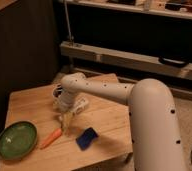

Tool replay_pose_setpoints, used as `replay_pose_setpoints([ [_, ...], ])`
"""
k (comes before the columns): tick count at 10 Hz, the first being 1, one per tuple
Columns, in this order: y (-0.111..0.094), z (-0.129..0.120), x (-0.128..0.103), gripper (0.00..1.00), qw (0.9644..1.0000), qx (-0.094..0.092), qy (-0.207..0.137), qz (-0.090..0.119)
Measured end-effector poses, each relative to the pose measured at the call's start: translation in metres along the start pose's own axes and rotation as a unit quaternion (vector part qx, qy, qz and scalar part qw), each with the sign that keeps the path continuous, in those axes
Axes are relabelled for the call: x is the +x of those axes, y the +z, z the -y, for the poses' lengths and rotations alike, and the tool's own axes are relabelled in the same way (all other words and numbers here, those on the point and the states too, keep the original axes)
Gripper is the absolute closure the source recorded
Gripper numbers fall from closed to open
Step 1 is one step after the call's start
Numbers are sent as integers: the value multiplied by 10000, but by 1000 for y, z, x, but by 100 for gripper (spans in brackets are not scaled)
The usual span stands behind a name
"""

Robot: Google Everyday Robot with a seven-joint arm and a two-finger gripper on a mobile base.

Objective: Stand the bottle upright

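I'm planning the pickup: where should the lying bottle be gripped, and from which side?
Grip the bottle across its slim middle, coming from above: it seems to lie flat on the table, long sides exposed. The claw hangs between it and the carrot.

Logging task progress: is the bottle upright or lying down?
Lying down: the bottle stretches flat along the table. The claw hangs just in front of it, beside the carrot.
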Motion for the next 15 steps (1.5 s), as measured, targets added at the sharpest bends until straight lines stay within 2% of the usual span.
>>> replay_pose_setpoints([
  [1, -1, -5, -5, 20, 9989, 317, -252, -254],
  [2, 0, -7, -5, 20, 9965, 509, -385, -535],
  [3, 6, -9, -6, 20, 9954, 496, -444, -682],
  [4, 12, -8, -5, 20, 9947, 407, -457, -822],
  [5, 20, -6, 0, 20, 9941, 250, -437, -961],
  [7, 28, 5, 4, 20, 9927, 54, -443, -1124],
  [10, 30, 14, 20, 20, 9916, -17, -399, -1233],
  [15, 30, 12, 38, 21, 9950, 21, -200, -979],
])
